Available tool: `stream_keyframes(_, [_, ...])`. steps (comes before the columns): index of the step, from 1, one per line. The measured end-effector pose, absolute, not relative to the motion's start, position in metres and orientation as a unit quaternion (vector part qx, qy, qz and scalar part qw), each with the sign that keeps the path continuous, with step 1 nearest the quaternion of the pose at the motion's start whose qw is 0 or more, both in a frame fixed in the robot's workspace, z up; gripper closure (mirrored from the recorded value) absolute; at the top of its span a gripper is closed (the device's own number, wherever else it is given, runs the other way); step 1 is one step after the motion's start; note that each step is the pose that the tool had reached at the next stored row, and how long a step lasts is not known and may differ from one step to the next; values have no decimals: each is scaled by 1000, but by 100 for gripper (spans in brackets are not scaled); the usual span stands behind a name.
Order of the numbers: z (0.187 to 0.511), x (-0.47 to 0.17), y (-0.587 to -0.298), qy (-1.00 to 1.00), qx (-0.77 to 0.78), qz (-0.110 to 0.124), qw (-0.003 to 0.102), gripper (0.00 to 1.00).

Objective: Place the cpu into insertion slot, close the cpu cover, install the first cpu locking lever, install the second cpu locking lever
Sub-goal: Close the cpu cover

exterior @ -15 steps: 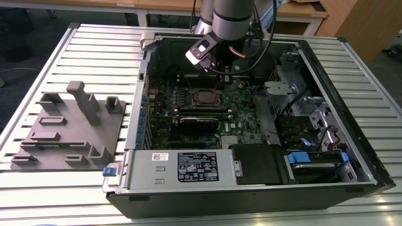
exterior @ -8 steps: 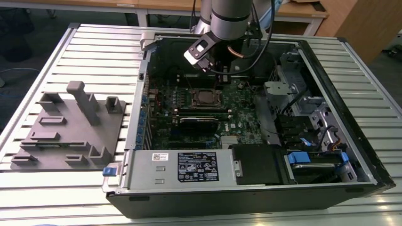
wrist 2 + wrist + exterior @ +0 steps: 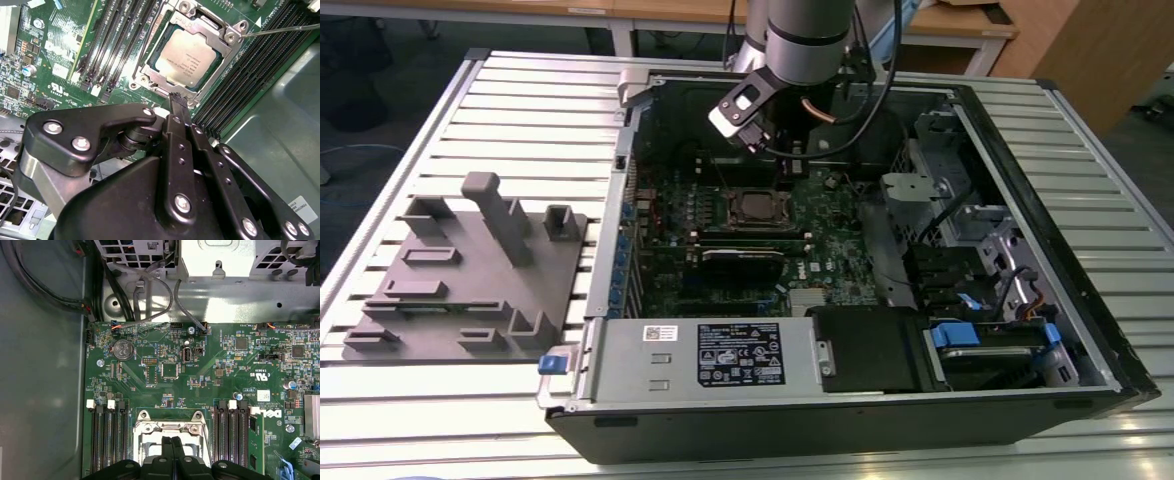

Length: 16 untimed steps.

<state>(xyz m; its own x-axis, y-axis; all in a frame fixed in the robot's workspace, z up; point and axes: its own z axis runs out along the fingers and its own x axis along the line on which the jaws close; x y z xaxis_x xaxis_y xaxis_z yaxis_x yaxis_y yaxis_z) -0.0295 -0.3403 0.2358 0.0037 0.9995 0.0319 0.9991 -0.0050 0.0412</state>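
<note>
Gripper [image 3: 177, 99]: closed on nothing, tips together at the edge of the socket [image 3: 755, 207], likely to push, not grasp.
Chip [image 3: 187, 60]: flat inside the socket.
Cover [image 3: 231, 37]: down over the chip, framing it.
Lever [image 3: 280, 31]: sticking out beside the socket, seemingly unlatched.

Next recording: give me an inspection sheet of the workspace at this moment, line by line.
Surface: slatted metal table carrying an open computer case.
Job's things: cpu sits in the insertion slot; cpu cover lies flat over it; a thin lever rod juts out from one corner.
Clutter: grey fixture block on the table at the exterior view's left.
Grippers: tool shut, holding nothing, close to the socket's edge.
Cables: cable bundles along the case wall beyond the board.
Surroundings: wooden desks behind.
</note>
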Motion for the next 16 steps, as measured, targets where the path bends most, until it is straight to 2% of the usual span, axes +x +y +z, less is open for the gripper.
stream_keyframes(16, [236,-29,-340,718,695,26,3,89])
